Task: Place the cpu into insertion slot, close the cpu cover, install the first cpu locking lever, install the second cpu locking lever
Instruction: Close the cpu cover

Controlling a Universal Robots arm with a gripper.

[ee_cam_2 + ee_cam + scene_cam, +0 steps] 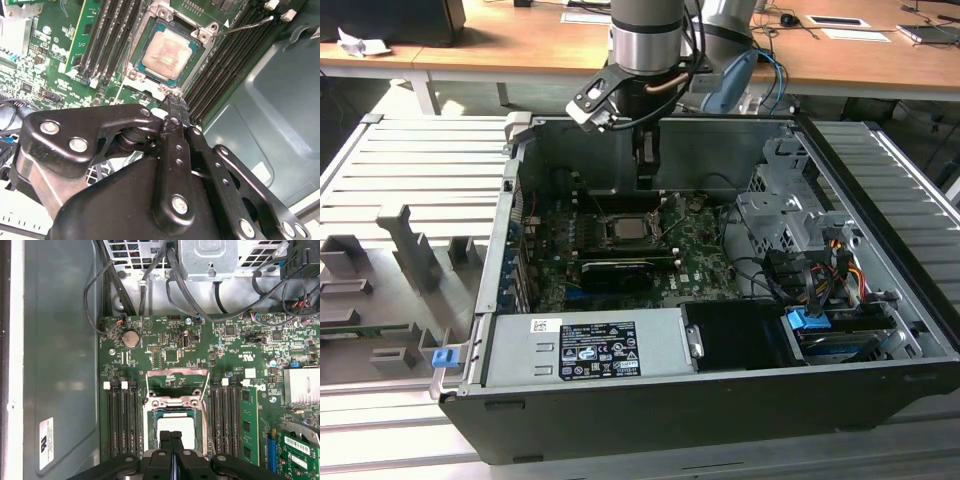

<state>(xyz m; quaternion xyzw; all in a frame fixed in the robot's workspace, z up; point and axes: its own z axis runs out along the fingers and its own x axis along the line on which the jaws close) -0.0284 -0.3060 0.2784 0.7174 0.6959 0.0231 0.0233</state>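
The cpu (167,52) lies flat in the insertion slot (145,82), its dull metal face up; it is also in the first wrist view (187,422) and in the exterior view (632,228). The cpu cover (177,372) looks tilted up at one side of the socket, leaving the chip bare. A thin wire locking lever (245,25) sticks out loose beside the socket. My gripper (174,100) is shut with nothing between its fingers, its tips hovering at the socket's edge (171,435). In the exterior view the gripper (645,178) hangs just above the socket.
Black memory slots (122,420) flank the socket on both sides. A long black card (617,270) lies in front of it, with the grey power supply (585,350) nearer. A drive cage (780,215) and cables (820,270) fill the exterior view's right. Case walls (620,150) enclose the board.
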